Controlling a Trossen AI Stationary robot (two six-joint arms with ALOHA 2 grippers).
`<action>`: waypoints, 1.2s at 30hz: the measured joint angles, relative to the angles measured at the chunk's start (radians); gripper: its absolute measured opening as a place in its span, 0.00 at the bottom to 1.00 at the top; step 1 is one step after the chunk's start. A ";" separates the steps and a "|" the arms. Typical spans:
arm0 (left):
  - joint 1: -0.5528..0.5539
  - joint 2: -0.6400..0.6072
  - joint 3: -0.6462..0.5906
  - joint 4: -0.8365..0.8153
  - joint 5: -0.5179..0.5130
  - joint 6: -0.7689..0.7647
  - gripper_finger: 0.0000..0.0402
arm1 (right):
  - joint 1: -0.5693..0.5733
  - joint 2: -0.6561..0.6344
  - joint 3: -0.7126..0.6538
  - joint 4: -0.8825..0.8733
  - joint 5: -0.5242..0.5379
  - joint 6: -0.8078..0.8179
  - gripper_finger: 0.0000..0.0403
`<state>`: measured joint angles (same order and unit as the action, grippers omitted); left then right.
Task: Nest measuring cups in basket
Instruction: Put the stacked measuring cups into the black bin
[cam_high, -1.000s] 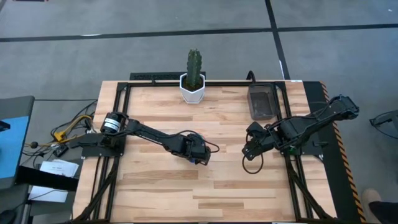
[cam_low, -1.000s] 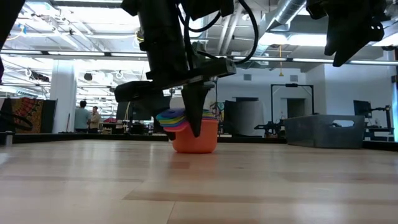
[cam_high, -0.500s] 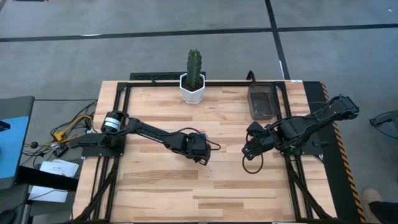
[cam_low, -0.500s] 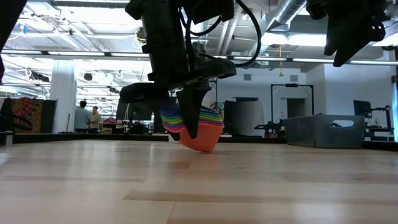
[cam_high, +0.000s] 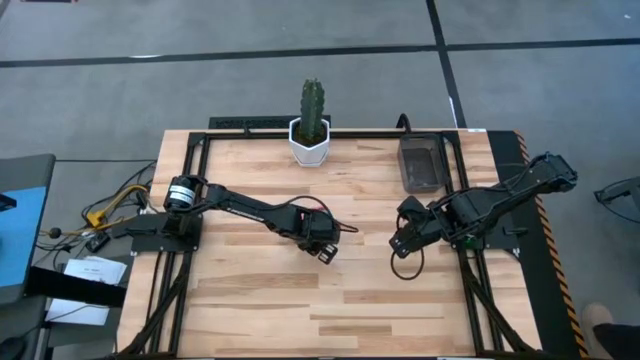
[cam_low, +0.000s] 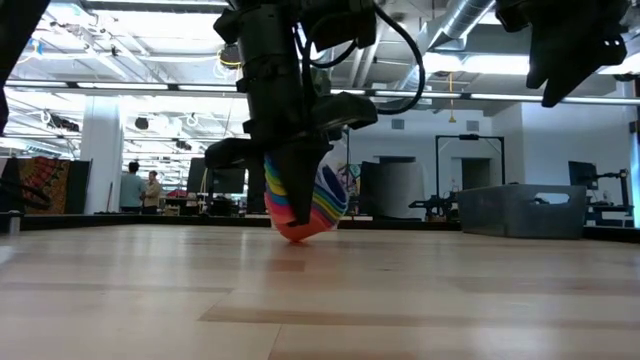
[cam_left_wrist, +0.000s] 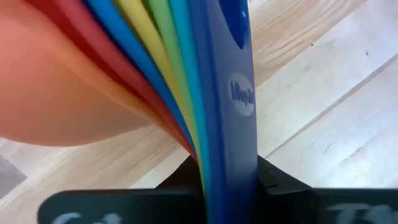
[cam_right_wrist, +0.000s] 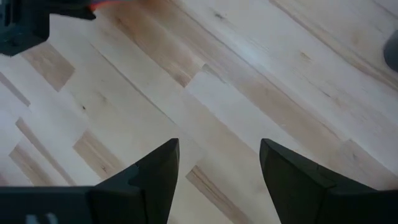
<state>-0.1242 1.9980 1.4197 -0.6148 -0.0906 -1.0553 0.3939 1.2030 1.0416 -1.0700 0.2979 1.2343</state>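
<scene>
Rainbow-stacked measuring cups (cam_low: 300, 205) pinched by handles in left hand (cam_low: 297, 190), tilted, just above counter (cam_low: 320, 300); right hand (cam_right_wrist: 214, 168) spread.

Seven nested cups (cam_low: 300, 205), one basket (cam_high: 422, 163), one cactus (cam_high: 313, 110)

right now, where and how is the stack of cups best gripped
By the bunched flat handles, pinched across their flat faces from the handle end. The cups are nested, so the handles fan into one thin bundle a narrow pincer can close on, while the bowls are wide and rounded. The left pincer holds them that way now, with the stack tilted; the right pincer waits open.
</scene>
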 joint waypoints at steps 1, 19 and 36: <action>0.000 0.000 0.000 -0.002 0.000 -0.003 0.06 | 0.000 0.000 0.000 0.000 -0.004 0.000 0.61; 0.000 -0.006 0.000 0.154 0.034 0.046 0.06 | -0.003 0.000 0.000 -0.007 0.009 0.021 0.61; 0.006 -0.175 0.001 0.282 -0.011 0.158 0.07 | 0.086 -0.180 -0.332 0.751 0.145 0.188 0.61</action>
<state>-0.1184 1.8228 1.4204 -0.3330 -0.1017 -0.8974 0.4803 1.0234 0.7096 -0.3194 0.4430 1.4227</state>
